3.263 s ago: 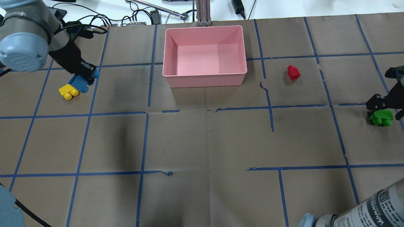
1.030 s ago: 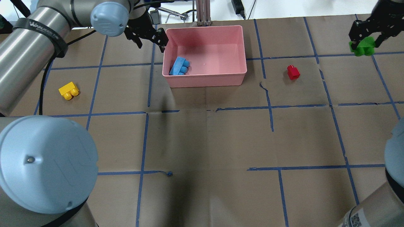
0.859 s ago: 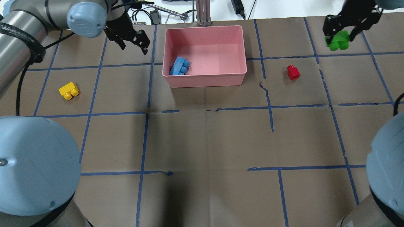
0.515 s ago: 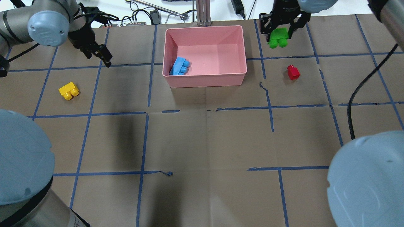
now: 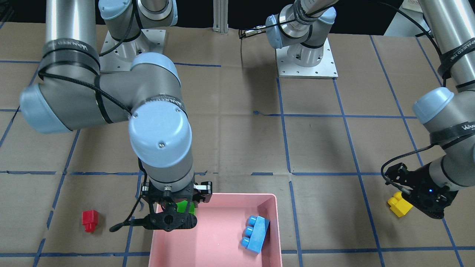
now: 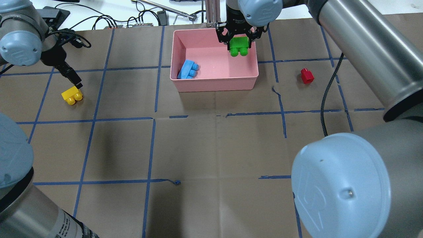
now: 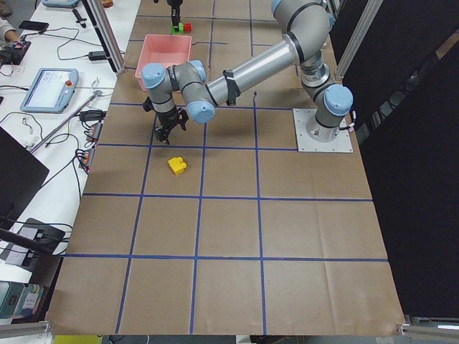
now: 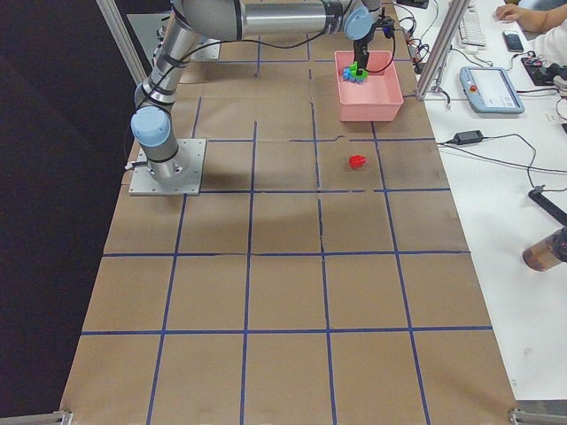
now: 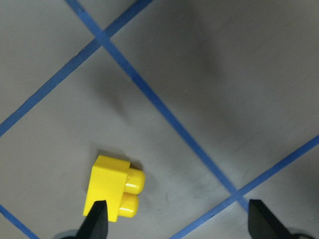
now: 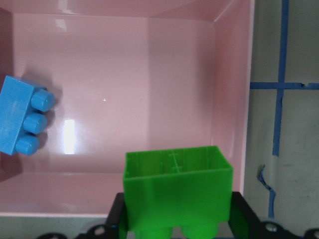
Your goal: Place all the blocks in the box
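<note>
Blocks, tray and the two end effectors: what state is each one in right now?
Green block: held in the right end effector, above the box.
Blue block: lying on its side inside the box.
Yellow block: on the table, not gripped.
Red block: on the table, untouched.
Pink box: upright, holds one block.
Left end effector: open, above the yellow block.

The right gripper (image 6: 239,39) carried the green block (image 6: 239,46) over the box (image 6: 214,81) — the left gripper (image 6: 76,82) swung back to the yellow block (image 6: 72,96).

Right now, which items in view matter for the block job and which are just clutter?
Job: pink plastic box; light blue studded brick inside it; green brick in right tool; yellow brick; red brick.
Clutter: cables; grey tablet.
</note>
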### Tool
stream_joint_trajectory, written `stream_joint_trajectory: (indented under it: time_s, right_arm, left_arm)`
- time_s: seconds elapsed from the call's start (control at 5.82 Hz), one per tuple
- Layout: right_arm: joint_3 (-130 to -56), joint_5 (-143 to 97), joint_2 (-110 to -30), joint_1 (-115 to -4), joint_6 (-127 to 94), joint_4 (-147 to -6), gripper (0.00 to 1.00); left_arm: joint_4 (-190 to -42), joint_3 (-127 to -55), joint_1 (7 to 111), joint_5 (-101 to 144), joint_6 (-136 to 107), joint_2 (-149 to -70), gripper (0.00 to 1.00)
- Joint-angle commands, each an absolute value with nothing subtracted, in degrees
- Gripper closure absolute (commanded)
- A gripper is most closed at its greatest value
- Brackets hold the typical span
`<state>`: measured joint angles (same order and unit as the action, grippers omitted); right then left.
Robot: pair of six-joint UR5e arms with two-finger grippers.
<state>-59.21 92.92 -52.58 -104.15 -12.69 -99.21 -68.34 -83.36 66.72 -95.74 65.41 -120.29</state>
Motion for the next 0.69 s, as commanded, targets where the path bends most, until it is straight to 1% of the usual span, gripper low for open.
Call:
stream_joint_trajectory:
  time_s: [0.0,0.17,0.34,0.52]
  right_arm:
    - [-58.5,93.2,-47.1,-104.6,-12.4,-104.1,0.76]
    - [-58.7,93.5,-44.4,-104.5,-12.1,-104.7,0.76]
    - [-58.8,93.5,-43.3,-104.5,-12.2,-105.9,0.7]
    - [-58.7,93.9,-43.4,-104.4,-12.3,-106.2,0.09]
  left_arm:
    - [-57.3,-89.2,63.0,-95.7,72.0,-120.8,0.01]
    - [-52.9,-90.4,62.9,-95.5,72.0,-121.8,0.01]
    - [-50.5,-90.8,62.7,-95.5,71.9,-124.2,0.01]
    - [-50.4,-90.9,62.6,-95.5,71.9,-125.3,0.01]
